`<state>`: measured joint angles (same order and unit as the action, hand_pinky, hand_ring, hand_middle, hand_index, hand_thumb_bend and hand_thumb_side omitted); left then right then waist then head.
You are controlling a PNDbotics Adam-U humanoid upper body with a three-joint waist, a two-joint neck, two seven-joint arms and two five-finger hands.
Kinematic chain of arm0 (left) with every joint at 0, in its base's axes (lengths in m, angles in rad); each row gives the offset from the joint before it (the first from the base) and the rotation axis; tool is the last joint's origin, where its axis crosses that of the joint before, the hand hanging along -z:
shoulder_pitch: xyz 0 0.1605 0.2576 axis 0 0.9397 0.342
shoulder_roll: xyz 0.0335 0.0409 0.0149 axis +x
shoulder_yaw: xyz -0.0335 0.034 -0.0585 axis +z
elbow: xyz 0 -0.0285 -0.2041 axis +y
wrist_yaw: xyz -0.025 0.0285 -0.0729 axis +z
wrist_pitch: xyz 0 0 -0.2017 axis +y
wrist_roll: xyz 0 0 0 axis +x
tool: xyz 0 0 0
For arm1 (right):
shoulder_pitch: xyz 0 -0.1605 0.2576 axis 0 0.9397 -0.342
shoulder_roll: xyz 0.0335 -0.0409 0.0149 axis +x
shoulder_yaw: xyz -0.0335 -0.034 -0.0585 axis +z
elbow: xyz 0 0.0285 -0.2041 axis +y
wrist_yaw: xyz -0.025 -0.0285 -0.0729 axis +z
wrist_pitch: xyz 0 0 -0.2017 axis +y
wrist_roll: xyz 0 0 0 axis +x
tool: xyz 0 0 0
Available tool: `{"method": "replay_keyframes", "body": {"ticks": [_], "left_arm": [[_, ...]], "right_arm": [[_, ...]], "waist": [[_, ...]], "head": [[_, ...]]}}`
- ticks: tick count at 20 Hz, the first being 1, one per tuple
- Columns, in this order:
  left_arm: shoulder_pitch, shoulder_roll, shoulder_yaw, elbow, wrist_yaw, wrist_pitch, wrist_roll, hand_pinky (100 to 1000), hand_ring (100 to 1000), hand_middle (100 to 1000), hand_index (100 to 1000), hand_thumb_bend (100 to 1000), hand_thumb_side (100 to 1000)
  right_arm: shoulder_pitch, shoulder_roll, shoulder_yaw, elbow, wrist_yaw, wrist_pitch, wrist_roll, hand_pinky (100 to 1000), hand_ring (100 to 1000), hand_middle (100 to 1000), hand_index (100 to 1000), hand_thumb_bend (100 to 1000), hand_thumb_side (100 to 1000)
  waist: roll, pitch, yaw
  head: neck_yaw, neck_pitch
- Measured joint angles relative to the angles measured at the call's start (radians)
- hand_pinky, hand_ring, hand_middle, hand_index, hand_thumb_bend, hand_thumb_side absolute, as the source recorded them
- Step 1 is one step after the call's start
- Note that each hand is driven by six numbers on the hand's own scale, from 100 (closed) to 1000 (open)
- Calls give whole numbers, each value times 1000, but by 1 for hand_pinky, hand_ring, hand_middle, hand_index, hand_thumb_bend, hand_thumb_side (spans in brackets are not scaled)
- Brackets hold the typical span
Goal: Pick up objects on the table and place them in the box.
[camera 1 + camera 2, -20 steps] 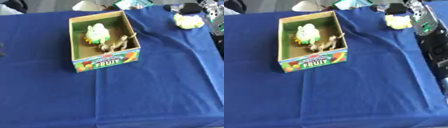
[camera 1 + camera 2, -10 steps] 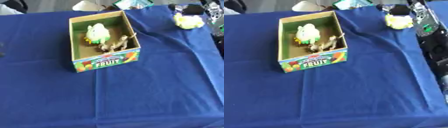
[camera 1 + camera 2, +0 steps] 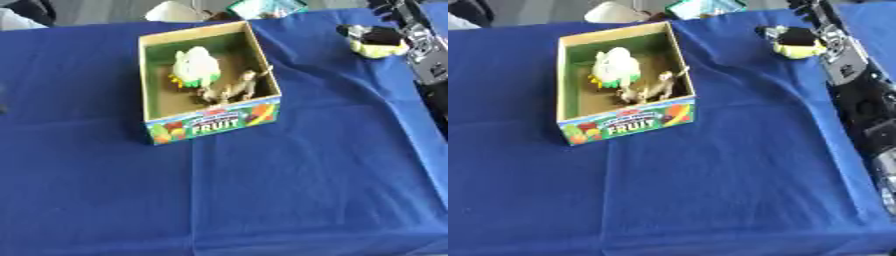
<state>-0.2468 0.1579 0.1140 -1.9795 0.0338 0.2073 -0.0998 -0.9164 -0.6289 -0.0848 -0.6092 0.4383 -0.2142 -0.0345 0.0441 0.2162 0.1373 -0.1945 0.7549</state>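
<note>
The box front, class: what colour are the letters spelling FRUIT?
White, on the box front; clearest in the left eye view.

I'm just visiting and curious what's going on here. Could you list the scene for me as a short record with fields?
Table: covered with a blue cloth
Box: cardboard fruit box, open at the top, left of centre
In the box: a pale round toy and a brownish toy
Right hand: at the far right, fingers open over a yellow toy
Left hand: not in view
</note>
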Motion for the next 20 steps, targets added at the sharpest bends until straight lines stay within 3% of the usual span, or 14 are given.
{"method": "replay_keyframes", "body": {"ticks": [12,20], "left_arm": [[0,0,0,0,-3,0,0,547,640,659,780,312,614],[0,0,0,0,-8,0,0,547,640,659,780,312,615]], "right_arm": [[11,-6,-1,33,22,29,-85,847,843,780,839,624,418],[11,-18,-1,30,137,77,-211,858,848,785,836,599,400]], "waist": [[1,0,0],[0,3,0]], "head": [[0,0],[0,0]]}}
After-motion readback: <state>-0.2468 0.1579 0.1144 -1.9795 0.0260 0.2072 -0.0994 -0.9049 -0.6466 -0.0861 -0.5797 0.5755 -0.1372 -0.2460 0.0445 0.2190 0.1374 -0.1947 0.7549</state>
